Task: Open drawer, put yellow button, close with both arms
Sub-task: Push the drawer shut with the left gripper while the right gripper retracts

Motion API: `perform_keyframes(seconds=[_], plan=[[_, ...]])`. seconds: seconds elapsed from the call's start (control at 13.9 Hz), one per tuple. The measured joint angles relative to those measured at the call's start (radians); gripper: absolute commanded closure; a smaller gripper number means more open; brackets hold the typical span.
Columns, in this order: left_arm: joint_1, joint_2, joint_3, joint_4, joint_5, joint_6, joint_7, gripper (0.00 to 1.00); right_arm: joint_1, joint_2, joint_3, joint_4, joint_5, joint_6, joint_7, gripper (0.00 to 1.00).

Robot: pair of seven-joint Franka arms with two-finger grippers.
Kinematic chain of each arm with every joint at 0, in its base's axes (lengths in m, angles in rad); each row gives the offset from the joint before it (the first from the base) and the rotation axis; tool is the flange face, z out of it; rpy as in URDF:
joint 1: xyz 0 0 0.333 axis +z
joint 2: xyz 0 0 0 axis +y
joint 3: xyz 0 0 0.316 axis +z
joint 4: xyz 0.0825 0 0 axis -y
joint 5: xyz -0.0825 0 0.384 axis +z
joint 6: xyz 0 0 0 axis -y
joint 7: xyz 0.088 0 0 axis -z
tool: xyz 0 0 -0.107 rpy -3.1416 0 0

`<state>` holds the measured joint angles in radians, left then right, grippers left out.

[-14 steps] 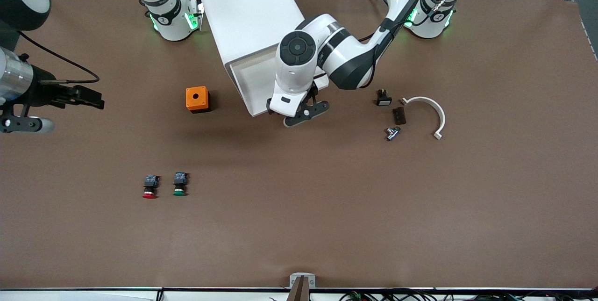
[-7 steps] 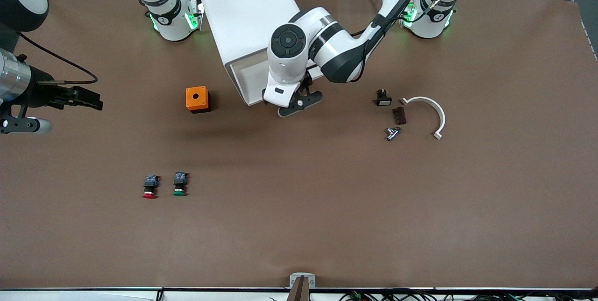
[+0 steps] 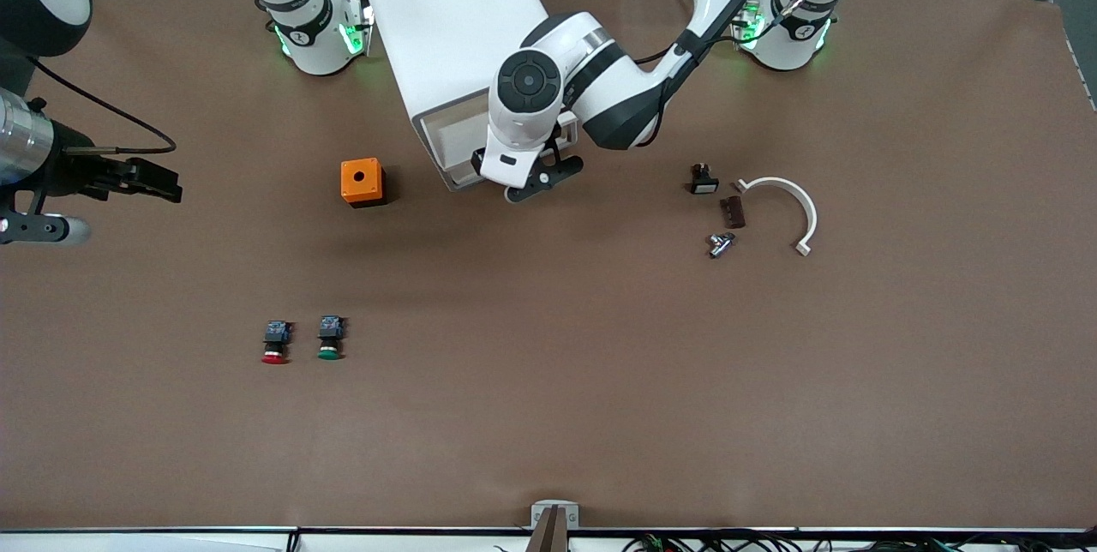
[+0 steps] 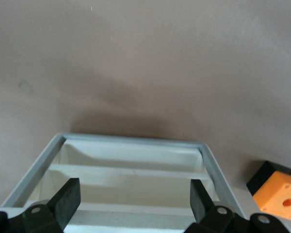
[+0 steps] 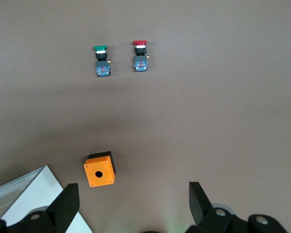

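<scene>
The white cabinet (image 3: 446, 21) stands in the middle of the table near the arms' bases. Its top drawer (image 3: 447, 141) sticks out a short way toward the front camera. My left gripper (image 3: 518, 179) is over the drawer's front edge, open and empty. In the left wrist view the left gripper (image 4: 135, 204) hangs with its fingers wide apart over the pale tray (image 4: 136, 160). No yellow button shows in any view. My right gripper (image 3: 167, 182) waits open and empty above the table at the right arm's end; in the right wrist view (image 5: 133, 204) its fingers are spread.
An orange box (image 3: 362, 182) with a round hole sits beside the drawer toward the right arm's end. A red-capped button (image 3: 274, 344) and a green-capped button (image 3: 329, 338) lie nearer the front camera. A curved white piece (image 3: 784, 201) and small parts (image 3: 720, 243) lie toward the left arm's end.
My left gripper has moved toward the cabinet and the drawer has slid partly in. My right gripper has stayed almost still.
</scene>
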<state>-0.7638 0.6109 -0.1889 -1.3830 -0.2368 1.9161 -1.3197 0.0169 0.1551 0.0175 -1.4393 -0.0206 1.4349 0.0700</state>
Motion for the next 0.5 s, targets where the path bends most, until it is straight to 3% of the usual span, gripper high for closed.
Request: perform_keyframes(seconds=[0.5], plan=[[0.000,0.000,-0.002,-0.039,-0.147,0.000,0.000,0.01,-0.001,-0.040,0.004,0.028,0.001,-0.038,0.001,0.00]])
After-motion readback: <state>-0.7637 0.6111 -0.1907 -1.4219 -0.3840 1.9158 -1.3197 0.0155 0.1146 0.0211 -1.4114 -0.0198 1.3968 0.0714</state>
